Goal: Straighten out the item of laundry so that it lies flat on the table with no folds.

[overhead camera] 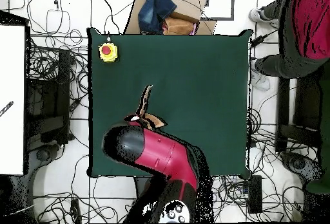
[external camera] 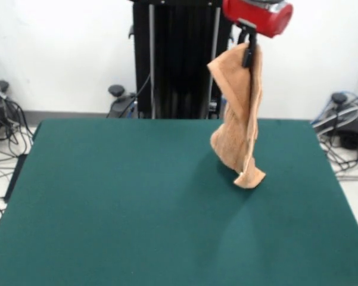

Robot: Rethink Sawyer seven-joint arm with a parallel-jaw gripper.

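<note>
Gripper [external camera: 248, 55], upper right, pinches the dangling terry towel [external camera: 241, 128] shut; a careless drop risks bunching it on the table [external camera: 107, 202].

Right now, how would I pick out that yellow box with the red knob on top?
Start from the big dark green table seen from overhead. The yellow box sits near one corner, on the side away from the red arm. Unlike the hanging orange-tan towel, it is small, boxy and capped with a red button.
</note>
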